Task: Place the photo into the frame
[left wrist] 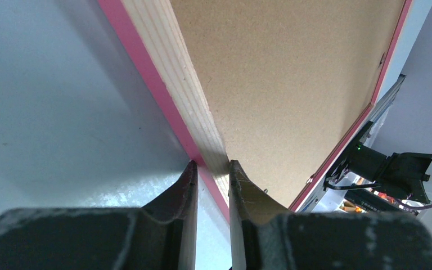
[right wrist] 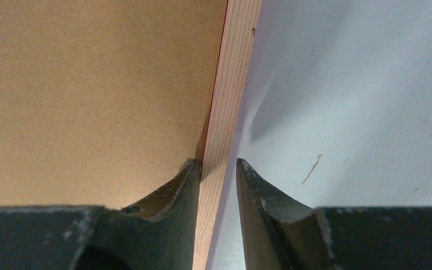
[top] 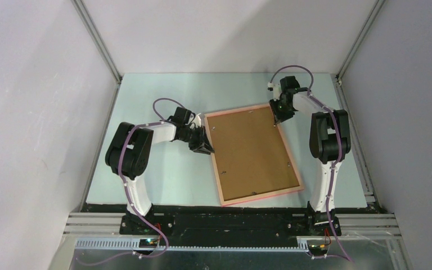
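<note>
The frame [top: 261,196] lies back side up in the middle of the table, its pink-edged wooden rail around a brown backing board [top: 253,154]. My left gripper [top: 207,147] is shut on the frame's left rail [left wrist: 174,67], one finger on the pink outer edge and one on the board side. At the far right corner, my right gripper [top: 277,117] is part open around the right rail [right wrist: 233,73], its jaws standing one on each side of the wood. Shadows under both rails suggest the frame is held slightly off the table. The photo is hidden.
The pale blue table top [top: 163,180] is walled by grey panels left, right and behind. A black bar with cable runs [top: 230,222] crosses the near edge between the two arm bases.
</note>
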Controlling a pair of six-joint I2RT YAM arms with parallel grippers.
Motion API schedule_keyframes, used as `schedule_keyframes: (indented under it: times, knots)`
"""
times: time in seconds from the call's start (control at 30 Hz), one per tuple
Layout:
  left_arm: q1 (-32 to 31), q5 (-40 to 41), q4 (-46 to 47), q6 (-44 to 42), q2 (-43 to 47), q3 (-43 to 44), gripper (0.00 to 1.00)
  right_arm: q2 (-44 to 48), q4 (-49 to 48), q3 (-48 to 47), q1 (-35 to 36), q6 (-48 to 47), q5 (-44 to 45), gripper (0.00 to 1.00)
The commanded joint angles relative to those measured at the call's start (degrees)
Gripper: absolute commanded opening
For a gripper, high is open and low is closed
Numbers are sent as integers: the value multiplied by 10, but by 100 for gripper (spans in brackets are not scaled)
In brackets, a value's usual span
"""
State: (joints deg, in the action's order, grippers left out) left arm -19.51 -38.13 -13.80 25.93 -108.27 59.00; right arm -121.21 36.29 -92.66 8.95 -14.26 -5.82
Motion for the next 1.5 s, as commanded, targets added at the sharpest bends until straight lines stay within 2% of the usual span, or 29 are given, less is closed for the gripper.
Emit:
schedule_keyframes:
  times: [0.0,0.23,0.47,0.9,1.33,1.47]
  knots:
    - [-16,28,5,-43,-11,1,0,-14,29,2,11,-14,-10,36]
    - [-16,27,5,-43,-12,2,0,-27,55,-22,22,-30,-32,42]
    - [-15,27,4,-44,-12,1,0,-24,58,-31,19,-27,-23,43]
    - [-14,30,4,-44,-13,2,0,-3,57,-25,8,-5,-51,42]
    - [-13,28,4,-44,-14,2,0,-55,74,-67,20,39,9,40]
    - [-13,29,4,-44,-12,2,0,-66,76,-74,25,47,28,35]
